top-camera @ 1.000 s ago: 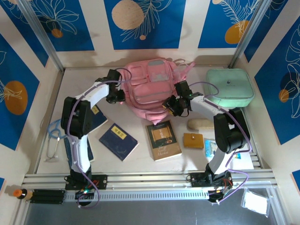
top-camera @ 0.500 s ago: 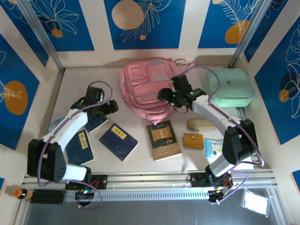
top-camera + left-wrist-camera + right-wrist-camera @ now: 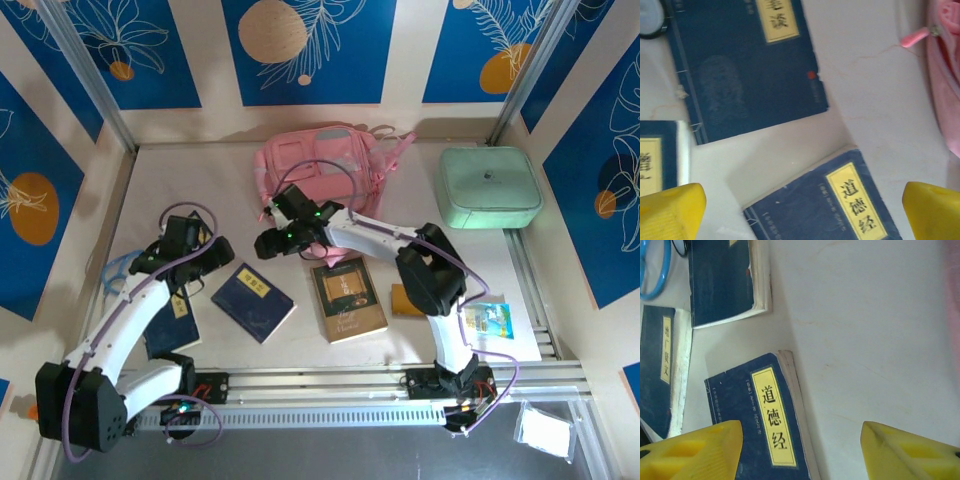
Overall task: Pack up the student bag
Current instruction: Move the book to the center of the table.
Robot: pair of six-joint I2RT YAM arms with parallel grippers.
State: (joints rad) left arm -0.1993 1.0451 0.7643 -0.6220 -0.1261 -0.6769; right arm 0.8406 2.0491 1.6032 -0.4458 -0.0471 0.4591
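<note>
Left arm is stretched low over the table, left gripper (image 3: 205,252) spread wide with nothing in it, above the navy books (image 3: 747,75). Right arm reaches across to the left, right gripper (image 3: 268,242) apart and empty, near the yellow-labelled navy book (image 3: 253,300). The student bag (image 3: 325,165) sits at the back, just behind it.

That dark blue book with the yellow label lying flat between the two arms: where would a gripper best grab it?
The dark blue book lies flat and thin, so pinching from above finds nothing. Probably best: its long page edge, approached from the bare table beside it, where a finger could slip under.
</note>
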